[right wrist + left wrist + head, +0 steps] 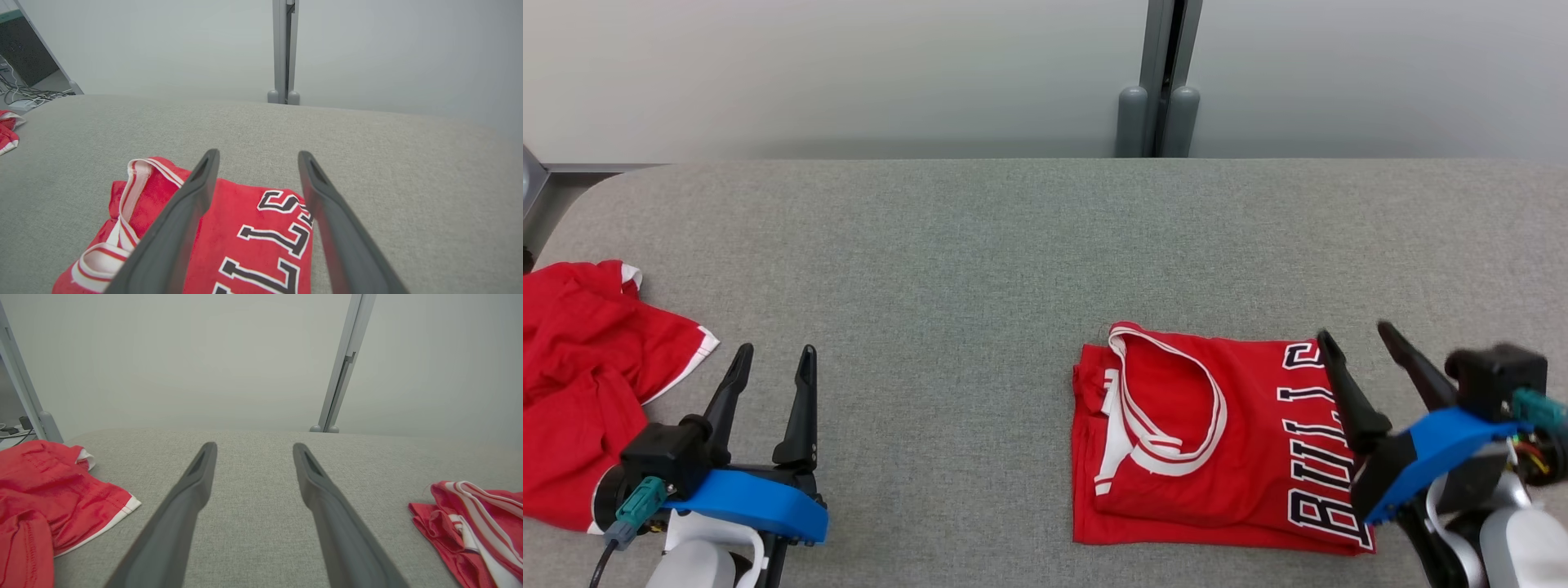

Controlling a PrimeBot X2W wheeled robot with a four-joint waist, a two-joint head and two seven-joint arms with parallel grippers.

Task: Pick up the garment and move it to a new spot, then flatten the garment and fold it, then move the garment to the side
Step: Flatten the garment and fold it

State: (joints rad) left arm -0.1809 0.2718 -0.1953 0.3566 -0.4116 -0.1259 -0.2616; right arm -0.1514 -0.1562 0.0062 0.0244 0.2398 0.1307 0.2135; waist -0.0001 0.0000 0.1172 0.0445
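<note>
The garment (1217, 441) is a red jersey with white trim and black "BULLS" lettering, lying folded flat on the grey table (980, 245) at the front right. Its neckline edge shows in the left wrist view (470, 522), and its lettered panel in the right wrist view (249, 228). My right gripper (1360, 339) hovers open over the jersey's right edge, nothing between its fingers (196, 192). My left gripper (774, 355) stands open at the front left, over bare table, its fingers (196, 477) empty.
A second red garment with white trim (588, 367) lies crumpled at the table's left edge, close to my left gripper; it also shows as red cloth (49, 490). A grey post (1164, 82) stands behind the table against a pale wall.
</note>
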